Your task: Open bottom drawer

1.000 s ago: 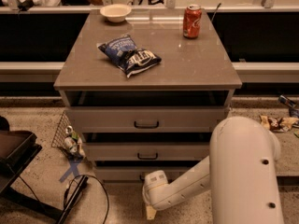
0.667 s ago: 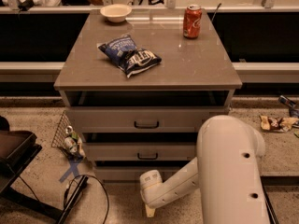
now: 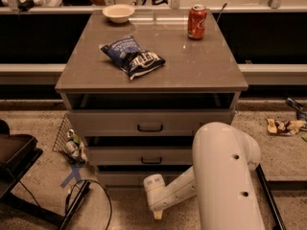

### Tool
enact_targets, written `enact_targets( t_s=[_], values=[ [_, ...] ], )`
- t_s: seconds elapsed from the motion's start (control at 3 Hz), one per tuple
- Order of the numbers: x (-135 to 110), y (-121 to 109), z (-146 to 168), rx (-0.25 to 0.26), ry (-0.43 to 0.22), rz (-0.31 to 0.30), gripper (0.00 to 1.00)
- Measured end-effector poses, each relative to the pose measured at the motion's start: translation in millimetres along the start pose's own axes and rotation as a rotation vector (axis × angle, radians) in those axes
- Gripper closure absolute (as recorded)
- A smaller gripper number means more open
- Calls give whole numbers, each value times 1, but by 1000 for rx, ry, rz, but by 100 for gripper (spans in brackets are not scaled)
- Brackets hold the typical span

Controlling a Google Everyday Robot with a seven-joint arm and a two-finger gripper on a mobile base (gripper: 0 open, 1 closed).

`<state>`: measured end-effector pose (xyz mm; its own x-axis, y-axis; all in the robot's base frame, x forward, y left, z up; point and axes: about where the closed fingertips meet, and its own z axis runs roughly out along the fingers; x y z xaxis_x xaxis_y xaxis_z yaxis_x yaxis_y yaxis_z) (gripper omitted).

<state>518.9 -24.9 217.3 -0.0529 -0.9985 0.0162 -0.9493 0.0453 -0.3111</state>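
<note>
Tool (image 3: 156,212) is down at the bottom centre of the frame, low in front of the desk (image 3: 192,66), just below the bottom drawer (image 3: 120,178). That's the lowest front of the three, lower middle of the frame. Can't tell if the tool is spread or pressed together, it's tucked under the wrist. The drawer's handle isn't visible either; I'd guess it's behind the arm.

My take on doing this well: bring the tool up level with that handle, square to the front, get a firm hold on the bar, then pull straight back. An angled pull would likely jam the drawer. Watch you don't hook the middle drawer (image 3: 144,155).
</note>
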Motion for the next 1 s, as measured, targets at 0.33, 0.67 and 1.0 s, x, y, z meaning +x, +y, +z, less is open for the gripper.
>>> enact_targets(
  t_s=[0.33,0.67,1.0],
  values=[
    [1,0,1,1,4,5,0],
    [-10,10,17,-21,7,-6,0],
    [-23,20,41,-41,13,-31,0]
  ],
)
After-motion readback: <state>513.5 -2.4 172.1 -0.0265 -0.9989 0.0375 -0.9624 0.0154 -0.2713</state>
